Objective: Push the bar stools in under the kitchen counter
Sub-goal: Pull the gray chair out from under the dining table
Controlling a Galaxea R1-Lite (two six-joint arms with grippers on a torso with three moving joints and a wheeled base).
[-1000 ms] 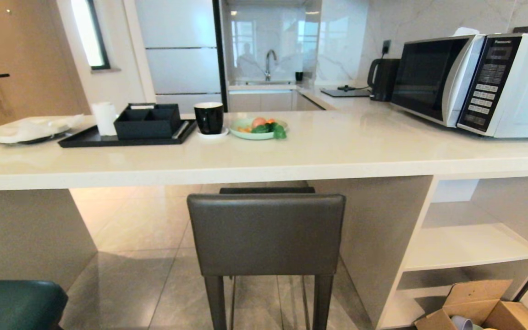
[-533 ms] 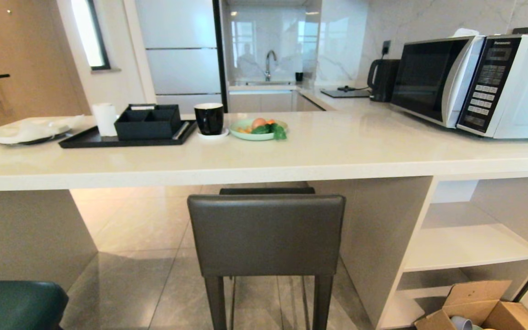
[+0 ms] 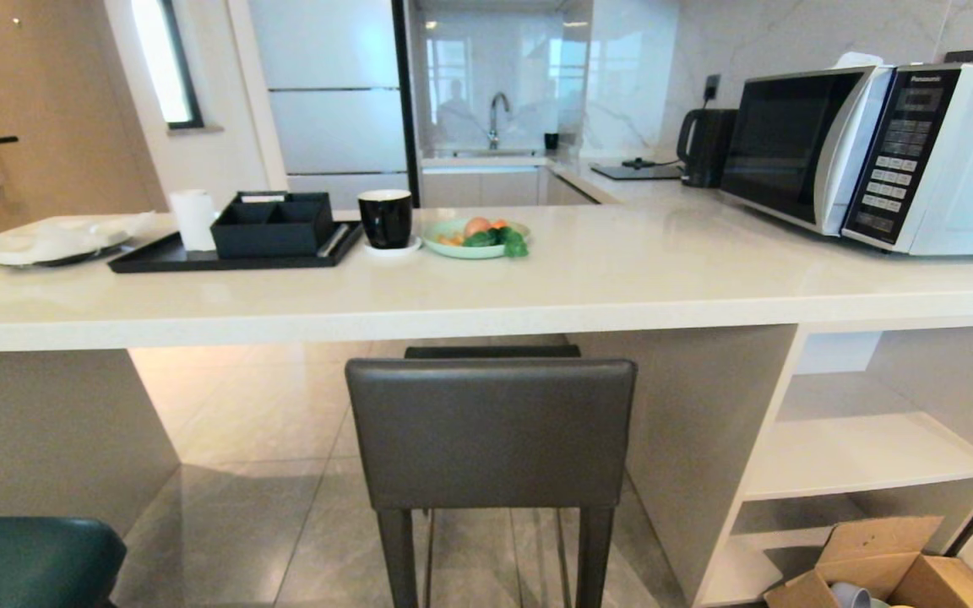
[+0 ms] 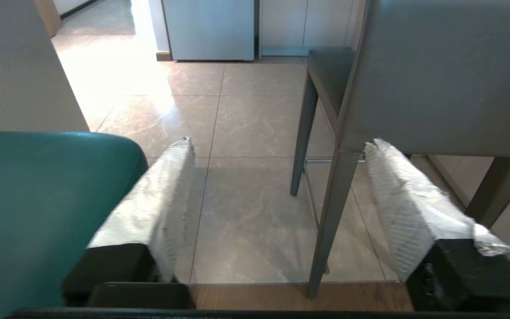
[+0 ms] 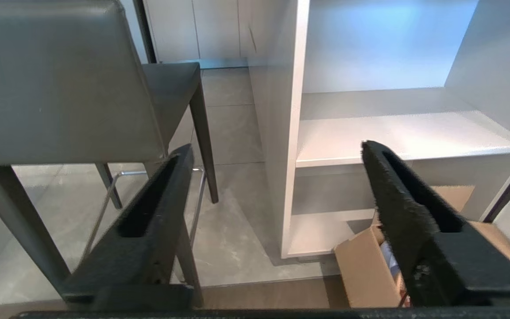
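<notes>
**Listener:** What is in front of the rig?

**Operator:** I see, from the head camera, a long off-white kitchen counter (image 3: 537,295) running across the scene. The dark grey stool (image 3: 491,431), with a square back, stands dead centre at six o'clock from the counter edge. Its back faces me and its seat reaches under the slab. Whether it is fully in, I cannot tell.

**Listener:** And the second stool?

**Operator:** The teal stool (image 3: 26,561) shows only as a padded edge at about eight o'clock, low in the corner and well apart from the counter.

**Listener:** What sits on top?

**Operator:** At eleven o'clock I see a black tray (image 3: 225,253) with a black organiser box, then a black cup (image 3: 385,217), then a green plate of fruit (image 3: 474,238). A white microwave (image 3: 875,152) stands at two o'clock. Open white shelves (image 3: 858,456) fill the counter's end at four o'clock, with a cardboard box (image 3: 883,566) on the floor below.

**Listener:** The grippers?

**Operator:** Neither shows in the head view. In its own wrist camera the left gripper (image 4: 277,146) is released — its white-wrapped fingers (image 4: 166,186) spread wide, holding nothing, between the teal stool and the grey one. The right gripper (image 5: 275,148) is released too, its black fingers (image 5: 405,195) apart and empty, beside the grey stool and facing the shelves.
</notes>
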